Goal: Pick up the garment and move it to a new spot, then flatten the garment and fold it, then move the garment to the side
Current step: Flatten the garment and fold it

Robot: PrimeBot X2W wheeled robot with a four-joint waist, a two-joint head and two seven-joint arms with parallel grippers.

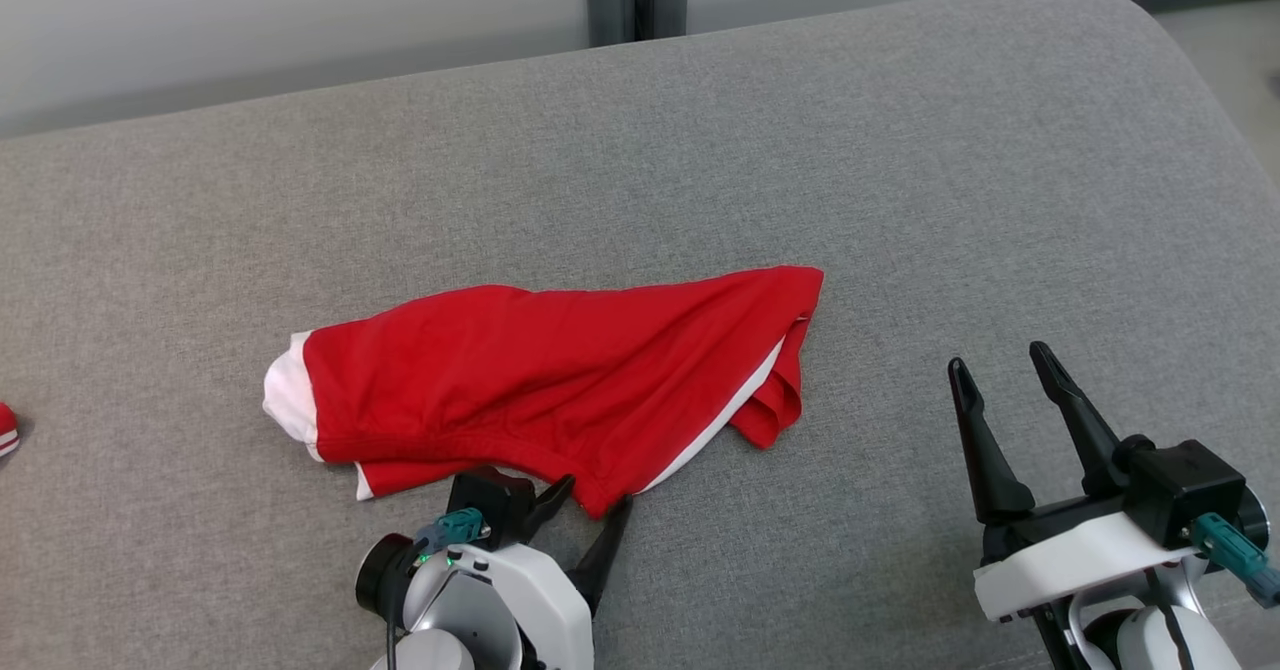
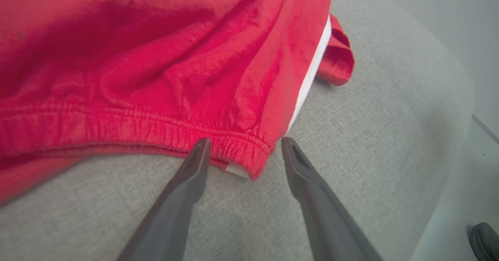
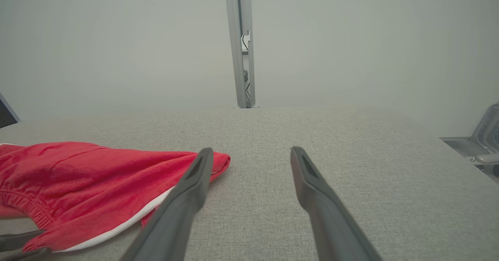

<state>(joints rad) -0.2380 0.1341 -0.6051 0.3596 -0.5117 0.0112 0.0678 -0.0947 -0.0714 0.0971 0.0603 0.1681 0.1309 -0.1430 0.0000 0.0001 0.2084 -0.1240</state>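
Soft and floppy by the look of it, the red garment (image 1: 560,380) is spread on the grey cushion (image 1: 900,200), its elastic waistband corner (image 2: 237,146), judged the best hold, straddled by the wide-open left gripper (image 1: 598,492).

White wrist shells (image 1: 520,600), black fingers (image 1: 985,450), teal connectors (image 1: 455,527)

One red garment (image 1: 540,390) lies mid-frame in the head view, on one grey cushion (image 1: 900,150). There are two grippers, the left gripper (image 1: 595,495) at the bottom left of centre and the right gripper (image 1: 998,358) at the lower right. Each has two dark fingers (image 1: 985,450), four in all. Two grey posts (image 1: 603,0) stand side by side at the top centre. One small red-and-white piece (image 1: 6,430) is cut off by the left edge. One dark thing (image 2: 483,235) sits in the lower right corner of the left wrist view, too little of it showing to name.
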